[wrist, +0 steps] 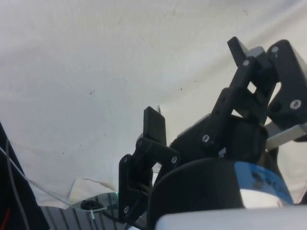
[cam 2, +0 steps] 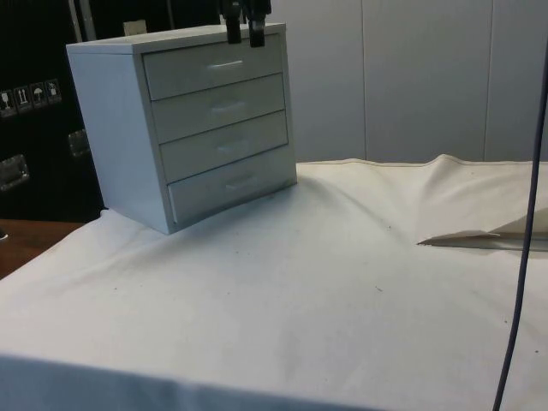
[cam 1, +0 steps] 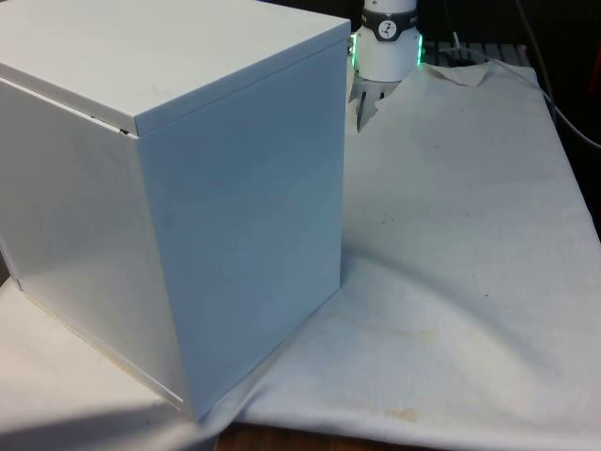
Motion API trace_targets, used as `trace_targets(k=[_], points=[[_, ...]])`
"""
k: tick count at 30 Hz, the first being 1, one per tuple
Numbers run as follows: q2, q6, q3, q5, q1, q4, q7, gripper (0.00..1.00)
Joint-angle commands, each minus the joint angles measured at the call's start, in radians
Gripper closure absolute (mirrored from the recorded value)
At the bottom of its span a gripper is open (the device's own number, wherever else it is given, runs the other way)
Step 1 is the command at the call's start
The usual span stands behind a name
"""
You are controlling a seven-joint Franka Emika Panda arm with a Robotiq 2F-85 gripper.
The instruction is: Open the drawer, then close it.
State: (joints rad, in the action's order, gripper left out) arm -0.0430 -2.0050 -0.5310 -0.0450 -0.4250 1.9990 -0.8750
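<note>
A white chest of drawers (cam 2: 120, 128) stands on the cloth, with four drawers stacked one over another. Each has a small pale handle, and all four fronts look pushed in. The top drawer (cam 2: 214, 68) sits just under the chest's top edge. My black gripper (cam 2: 244, 38) hangs open above the front edge of the chest's top, over the top drawer, its fingers pointing down with nothing between them. In the wrist view the gripper (wrist: 194, 79) has its fingers (wrist: 154, 124) spread wide over bare cloth. In the front view the chest (cam 1: 188, 188) turns a plain side and back to the camera.
White cloth (cam 2: 300, 282) covers the table in front of the drawers. A raised fold of cloth (cam 2: 471, 235) lies at the side view's right, and a dark cable (cam 2: 524, 257) hangs there. The bare wooden table corner (cam 2: 26, 240) shows beside the chest.
</note>
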Motion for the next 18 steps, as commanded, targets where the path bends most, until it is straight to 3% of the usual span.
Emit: trace_targets(k=[1,18], points=[[-0.004,-0.006,0.000,-0.007,0.000,0.003,-0.010,0.00],[0.002,0.000,0.000,0.000,0.000,0.000,-0.128,0.00]])
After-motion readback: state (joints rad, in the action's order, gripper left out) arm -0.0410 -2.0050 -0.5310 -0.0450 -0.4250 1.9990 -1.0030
